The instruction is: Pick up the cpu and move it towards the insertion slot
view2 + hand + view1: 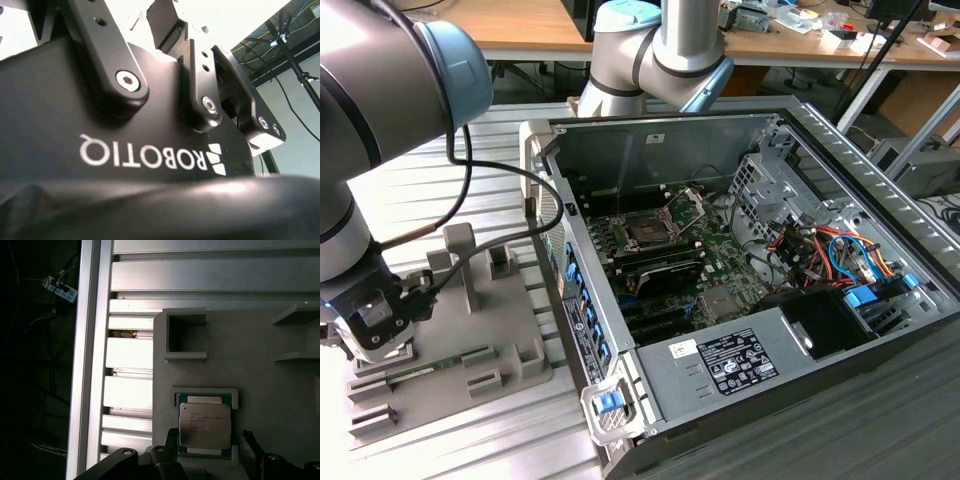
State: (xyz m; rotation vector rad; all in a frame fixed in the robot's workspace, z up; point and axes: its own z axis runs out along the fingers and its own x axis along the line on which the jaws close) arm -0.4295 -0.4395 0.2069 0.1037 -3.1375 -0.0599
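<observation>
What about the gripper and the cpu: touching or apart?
Cannot tell. In the first wrist view the gripper straddles the cpu, height above it unclear.

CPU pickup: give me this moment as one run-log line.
gripper: open, straddling cpu | cpu: seated in grey fixture pocket, not lifted | insertion slot: bracket raised

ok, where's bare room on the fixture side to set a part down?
Bare fixture plate between the empty square pocket and the cpu; also the ribbed table bordered by the plate and the PC case corner. Crowded: around the cpu, where the open end effector straddles it.
</observation>
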